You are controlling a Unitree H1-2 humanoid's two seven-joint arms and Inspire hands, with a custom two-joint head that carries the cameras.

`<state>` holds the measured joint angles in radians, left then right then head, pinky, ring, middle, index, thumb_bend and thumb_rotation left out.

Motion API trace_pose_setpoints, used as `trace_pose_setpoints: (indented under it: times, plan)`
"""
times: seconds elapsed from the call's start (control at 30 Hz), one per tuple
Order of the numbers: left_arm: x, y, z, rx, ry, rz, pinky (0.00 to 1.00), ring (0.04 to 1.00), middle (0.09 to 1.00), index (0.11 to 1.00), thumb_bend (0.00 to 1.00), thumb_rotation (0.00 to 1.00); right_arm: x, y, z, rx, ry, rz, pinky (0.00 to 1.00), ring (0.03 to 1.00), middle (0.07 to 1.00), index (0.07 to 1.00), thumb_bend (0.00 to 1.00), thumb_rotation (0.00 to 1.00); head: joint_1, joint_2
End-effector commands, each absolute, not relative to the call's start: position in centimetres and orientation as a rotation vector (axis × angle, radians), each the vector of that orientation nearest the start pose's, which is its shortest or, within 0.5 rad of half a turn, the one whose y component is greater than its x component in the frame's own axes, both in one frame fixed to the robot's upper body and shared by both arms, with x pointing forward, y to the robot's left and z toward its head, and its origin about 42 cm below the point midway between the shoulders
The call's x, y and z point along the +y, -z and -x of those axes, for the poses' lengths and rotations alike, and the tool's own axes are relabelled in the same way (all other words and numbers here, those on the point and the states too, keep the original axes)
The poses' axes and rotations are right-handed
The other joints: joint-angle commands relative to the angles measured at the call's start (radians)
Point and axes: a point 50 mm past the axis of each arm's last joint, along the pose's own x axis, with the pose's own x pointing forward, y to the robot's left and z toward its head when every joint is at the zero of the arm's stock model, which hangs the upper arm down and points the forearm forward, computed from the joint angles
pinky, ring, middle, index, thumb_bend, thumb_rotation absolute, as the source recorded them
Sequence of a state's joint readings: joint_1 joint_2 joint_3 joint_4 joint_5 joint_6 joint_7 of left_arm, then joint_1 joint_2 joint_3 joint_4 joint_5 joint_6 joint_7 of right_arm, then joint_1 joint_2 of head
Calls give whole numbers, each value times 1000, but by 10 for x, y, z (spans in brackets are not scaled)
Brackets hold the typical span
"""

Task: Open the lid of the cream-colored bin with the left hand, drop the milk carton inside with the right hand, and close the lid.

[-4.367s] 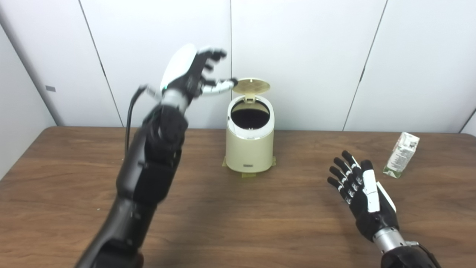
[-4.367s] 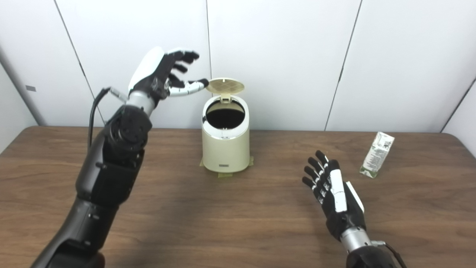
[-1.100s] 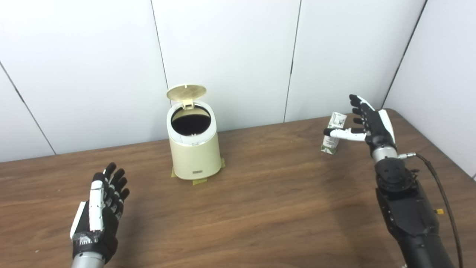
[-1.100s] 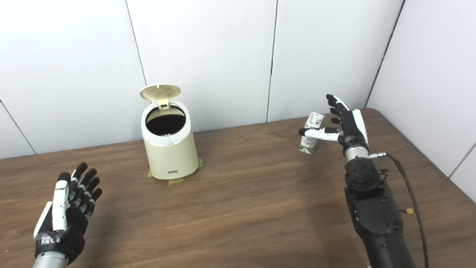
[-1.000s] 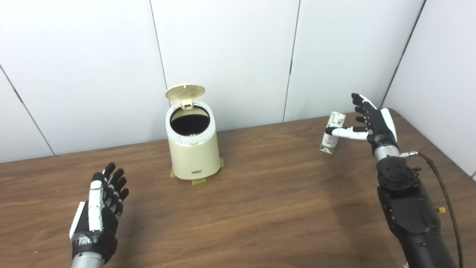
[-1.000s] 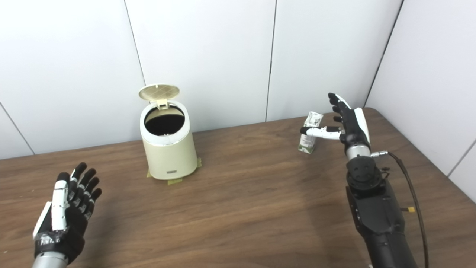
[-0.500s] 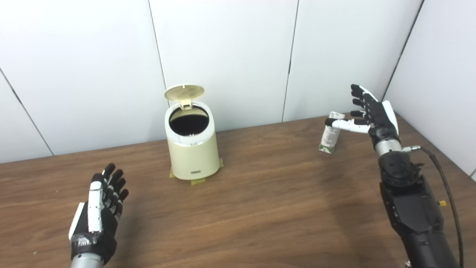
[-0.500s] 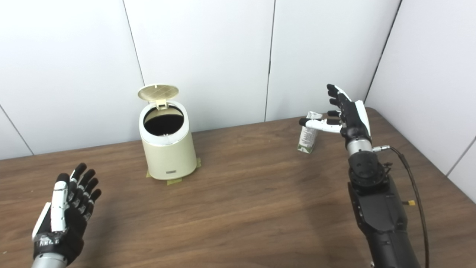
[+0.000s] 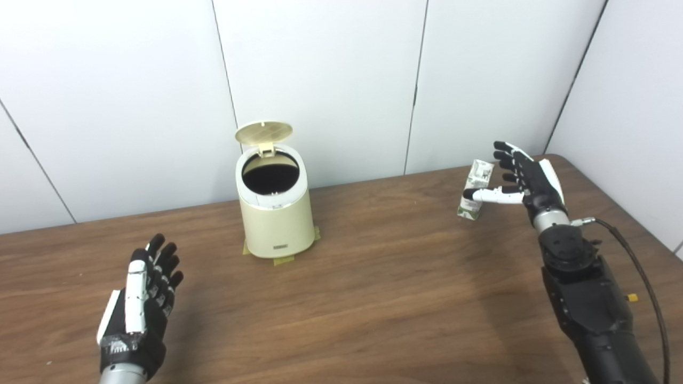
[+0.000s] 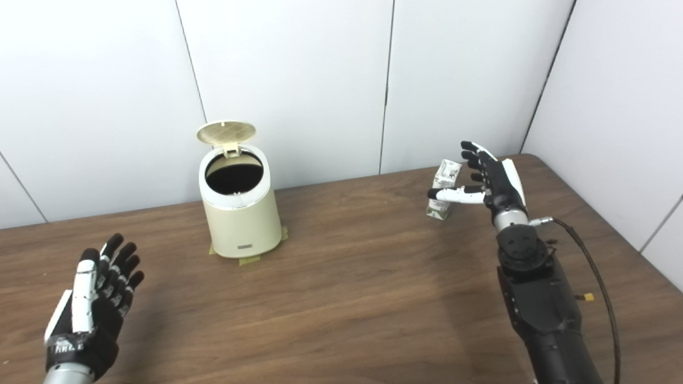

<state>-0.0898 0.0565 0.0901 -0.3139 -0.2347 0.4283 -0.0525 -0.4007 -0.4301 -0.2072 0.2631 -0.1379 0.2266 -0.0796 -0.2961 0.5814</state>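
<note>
The cream-colored bin (image 9: pixel 277 218) stands at the back of the wooden table with its round lid (image 9: pixel 263 132) flipped up and its dark inside showing. The milk carton (image 9: pixel 474 191) stands upright at the far right. My right hand (image 9: pixel 525 176) is open right beside the carton, with the thumb across its front and the fingers spread behind its top; the carton still rests on the table. My left hand (image 9: pixel 143 298) is open and empty, low over the near left of the table, far from the bin.
White wall panels (image 9: pixel 331 80) close off the back and the right side. The table's right edge (image 9: pixel 629 213) runs close behind my right arm. Tape patches (image 9: pixel 283 260) show under the bin's base.
Since 4.4 s ago my left hand left the lid and came down to the near left. In the last half second my right hand dropped lower around the carton.
</note>
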Motion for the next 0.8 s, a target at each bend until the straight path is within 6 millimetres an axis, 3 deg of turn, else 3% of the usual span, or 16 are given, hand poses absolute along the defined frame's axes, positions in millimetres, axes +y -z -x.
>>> trace_pose_setpoints:
  times: [0.0, 0.1, 0.2, 0.27, 0.3, 0.33, 0.4, 0.47, 0.6, 0.77]
  plan:
    - [231, -198, -304, -62, 98, 155, 1000, 999, 976, 1000, 438, 1000, -415, -236, -409, -72, 381, 491, 836, 876, 855, 851, 958, 109, 2, 0]
    - [229, -198, -304, -64, 105, 160, 1000, 1000, 974, 1000, 432, 1000, -417, -235, -410, -64, 371, 478, 833, 885, 868, 857, 958, 94, 14, 1]
    - [226, -198, -302, -65, 108, 161, 1000, 1000, 981, 998, 426, 1000, -417, -234, -410, -55, 366, 454, 678, 828, 862, 860, 952, 87, 23, 2]
    - [225, -198, -302, -66, 103, 155, 1000, 1000, 987, 993, 427, 1000, -417, -232, -411, -51, 369, 443, 509, 714, 839, 860, 938, 74, 25, 2]
    - [224, -198, -301, -68, 102, 153, 1000, 1000, 992, 993, 428, 1000, -417, -231, -412, -51, 369, 441, 388, 588, 824, 858, 929, 65, 26, 2]
    - [224, -198, -301, -69, 101, 153, 1000, 1000, 992, 993, 428, 1000, -418, -228, -412, -51, 367, 451, 334, 502, 803, 852, 925, 54, 26, 2]
    - [223, -197, -301, -69, 99, 152, 1000, 1000, 985, 992, 431, 1000, -419, -224, -414, -53, 365, 474, 621, 708, 796, 829, 938, 69, 26, 2]
    - [223, -197, -300, -67, 100, 150, 1000, 1000, 985, 993, 438, 1000, -419, -222, -415, -56, 364, 488, 721, 785, 816, 820, 948, 74, 23, 3]
    - [224, -197, -300, -57, 95, 148, 1000, 1000, 989, 993, 450, 1000, -420, -220, -416, -55, 363, 503, 752, 818, 836, 818, 945, 79, 23, 3]
    - [224, -198, -301, -58, 92, 153, 1000, 1000, 987, 988, 437, 1000, -421, -217, -417, -66, 368, 512, 711, 765, 790, 783, 954, 86, 22, 4]
